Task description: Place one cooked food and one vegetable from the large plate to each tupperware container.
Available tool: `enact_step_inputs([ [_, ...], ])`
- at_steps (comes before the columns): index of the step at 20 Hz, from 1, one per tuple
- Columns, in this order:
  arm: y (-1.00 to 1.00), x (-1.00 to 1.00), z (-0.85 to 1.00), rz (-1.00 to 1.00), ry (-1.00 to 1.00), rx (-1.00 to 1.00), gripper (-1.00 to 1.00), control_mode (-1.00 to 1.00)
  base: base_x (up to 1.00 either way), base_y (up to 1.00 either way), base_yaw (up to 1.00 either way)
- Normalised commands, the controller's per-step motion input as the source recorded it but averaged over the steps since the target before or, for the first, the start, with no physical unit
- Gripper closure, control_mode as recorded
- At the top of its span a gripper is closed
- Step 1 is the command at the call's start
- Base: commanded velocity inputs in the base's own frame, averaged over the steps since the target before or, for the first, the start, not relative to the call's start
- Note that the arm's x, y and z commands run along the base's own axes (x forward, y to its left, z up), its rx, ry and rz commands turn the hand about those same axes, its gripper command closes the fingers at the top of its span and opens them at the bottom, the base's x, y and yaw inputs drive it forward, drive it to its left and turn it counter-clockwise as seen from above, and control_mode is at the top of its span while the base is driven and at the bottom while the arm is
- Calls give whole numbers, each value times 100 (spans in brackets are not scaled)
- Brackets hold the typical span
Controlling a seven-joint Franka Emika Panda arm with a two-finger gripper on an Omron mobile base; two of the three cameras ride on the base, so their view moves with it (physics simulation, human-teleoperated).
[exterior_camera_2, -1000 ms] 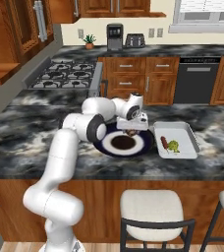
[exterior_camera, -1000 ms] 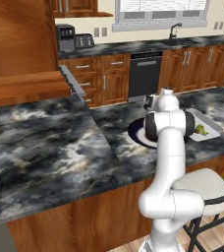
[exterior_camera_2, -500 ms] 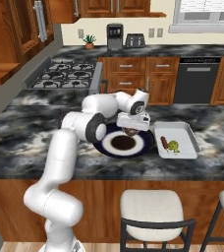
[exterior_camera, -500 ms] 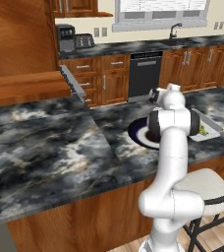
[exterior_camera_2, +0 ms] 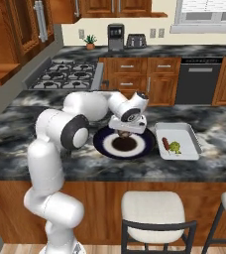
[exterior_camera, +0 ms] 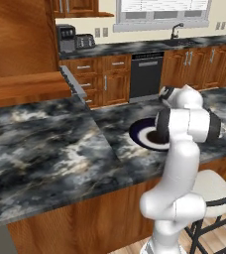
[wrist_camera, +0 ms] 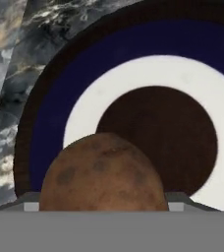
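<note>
While we are hovering over the large plate [wrist_camera: 55, 113], a round brown potato-like food [wrist_camera: 101, 172] is sitting right between our jaws, apparently gripped, with no clear long axis. The filled tupperware container [exterior_camera_2: 178, 140] is lying just beside the plate. Since a second ago, our gripper [exterior_camera_2: 126, 133] has lifted slightly.

The end effector [exterior_camera_2: 125, 132] hangs over the large plate [exterior_camera_2: 103, 146] on the tabletop [exterior_camera_2: 30, 158]; a tupperware container [exterior_camera_2: 191, 138] lies just to its right.
</note>
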Motion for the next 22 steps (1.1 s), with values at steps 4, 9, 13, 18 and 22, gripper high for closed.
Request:
enact_step_inputs([
  [4,42,-92,62,-4,-29,0,100,-100,0,0,0],
  [9,33,-84,62,-6,-6,0,100,-100,0,0,0],
  [13,13,-95,67,0,0,0,100,-100,0,0,0],
  [18,1,-99,74,0,0,0,100,-100,0,0,0],
  [22,0,-34,32,0,0,-2,100,100,0,-5,0],
])
